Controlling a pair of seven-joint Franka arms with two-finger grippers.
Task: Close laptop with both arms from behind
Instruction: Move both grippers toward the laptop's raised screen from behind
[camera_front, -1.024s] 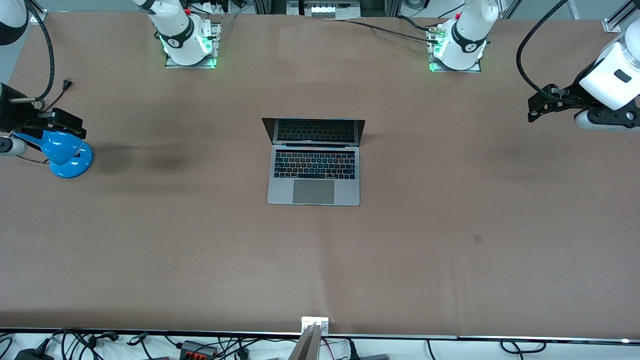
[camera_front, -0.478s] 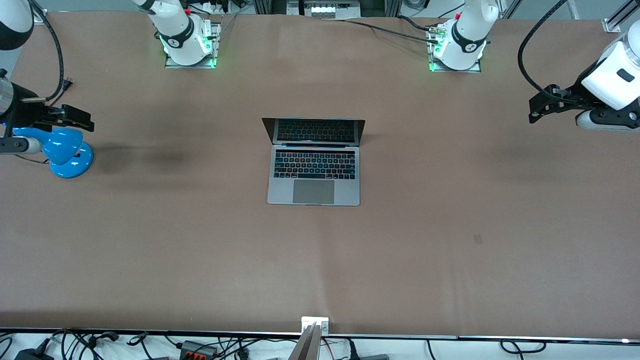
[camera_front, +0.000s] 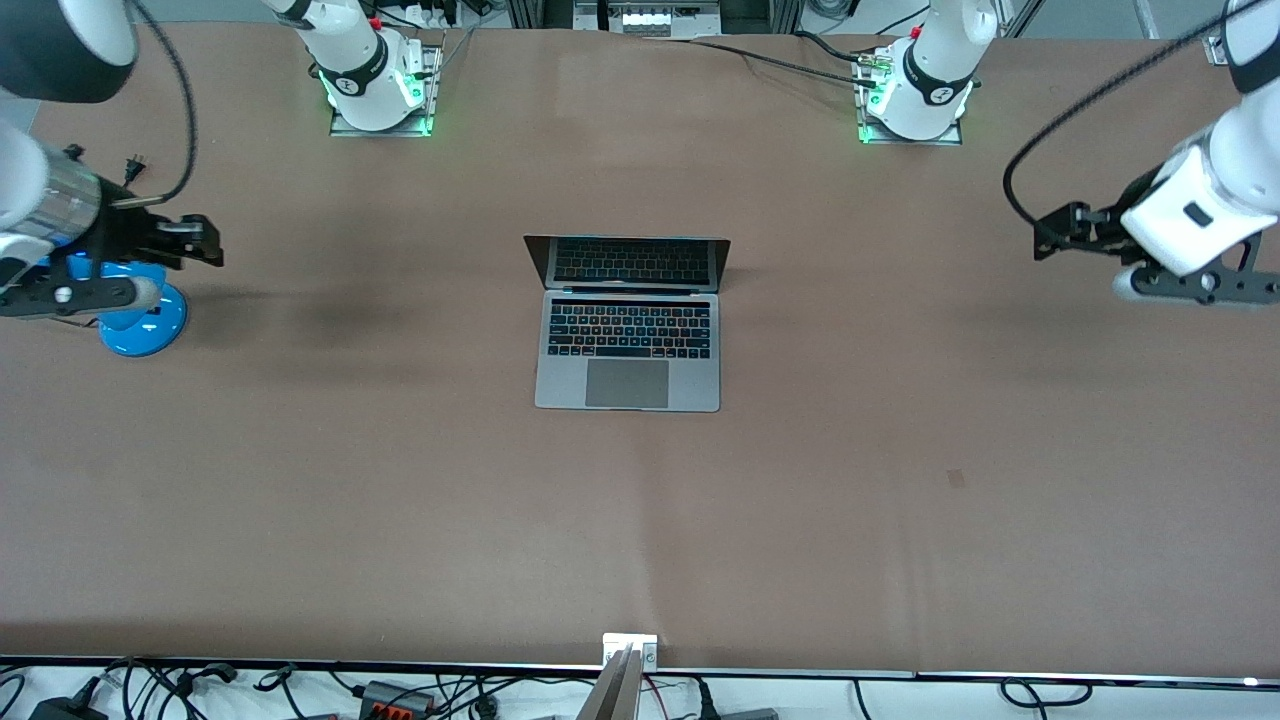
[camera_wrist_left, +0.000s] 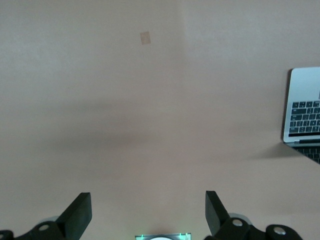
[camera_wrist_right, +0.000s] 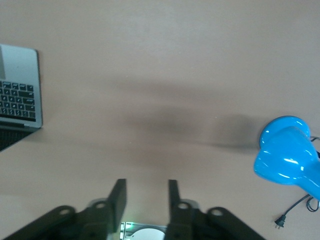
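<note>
Nothing of the closing itself is done: the slim silver-grey metal laptop (camera_front: 628, 325) with black keyboard and grey trackpad sits open near the middle of the table, its dark screen standing up at the edge toward the robot bases and its trackpad toward the front camera. Both white jointed arms are up in the air, well apart from it. The left arm's black two-finger gripper (camera_front: 1047, 237) hangs over bare table toward the left arm's end, its fingers (camera_wrist_left: 79, 214) spread wide with nothing between them. The right arm's black two-finger gripper (camera_front: 205, 243) hangs over the table toward the right arm's end, just beside a glossy blue desk lamp (camera_front: 140, 308); its fingers (camera_wrist_right: 118, 200) stand with a narrow gap between them and grip nothing. By my judgement the whole job is left: each gripper has to come in to the laptop's lid from the base end, one at each part of it, and together push the screen down onto the keyboard. The surface is a wide brown matt table covering (camera_front: 900, 520), flat and bare around the laptop, with faint soft shadows. Past its edge nearest the front camera lies a tangle of black cables and plugs (camera_front: 300, 690), and the two arm bases (camera_front: 378, 95) glow green along the top.
</note>
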